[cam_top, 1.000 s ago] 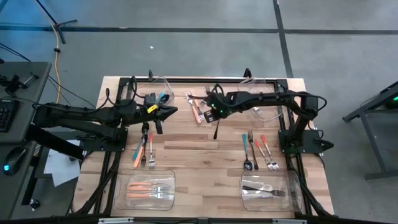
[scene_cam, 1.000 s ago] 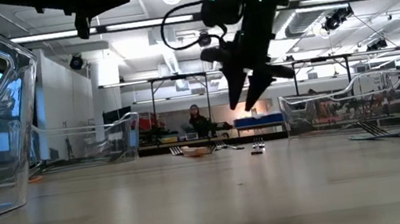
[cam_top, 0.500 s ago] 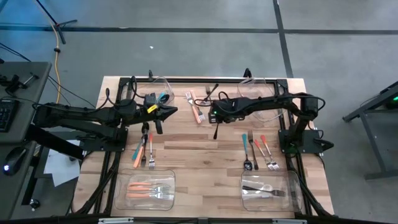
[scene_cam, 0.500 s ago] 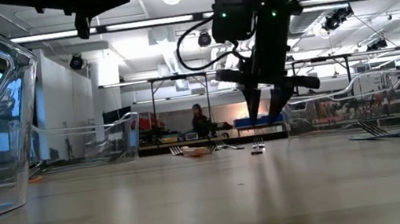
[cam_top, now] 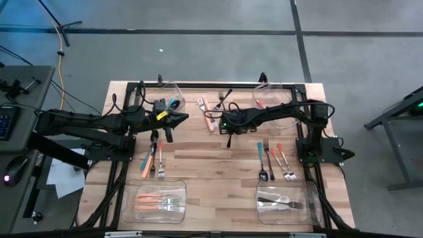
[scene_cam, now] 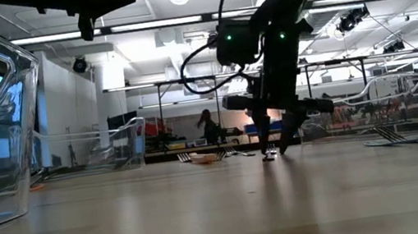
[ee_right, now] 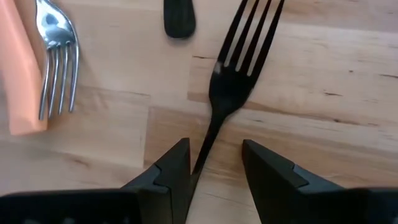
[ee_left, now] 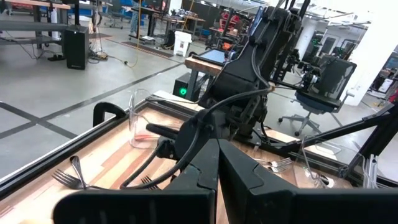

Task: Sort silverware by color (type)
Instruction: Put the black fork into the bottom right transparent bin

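A black fork (ee_right: 233, 81) lies flat on the wood near the table's middle (cam_top: 229, 139), tines pointing away from my right gripper (ee_right: 214, 149). That gripper is open and points down at the table (scene_cam: 276, 147), with one finger on each side of the fork's thin handle (ee_right: 205, 146). Whether a finger touches the handle, I cannot tell. An orange-handled fork (ee_right: 53, 56) lies beside it. My left gripper (cam_top: 184, 118) is shut and empty, held level well above the table's left half (ee_left: 217, 146).
Forks and spoons lie in loose groups at the left (cam_top: 151, 158), the right (cam_top: 272, 160) and the far middle (cam_top: 208, 112). Clear bins stand at the near left (cam_top: 132, 210), near right (cam_top: 310, 213) and along the far edge (cam_top: 281, 122).
My right gripper has come down from above the table to the black fork and tipped from a slant to pointing down. It stayed open and now straddles the fork's handle. The fork has kept its place.
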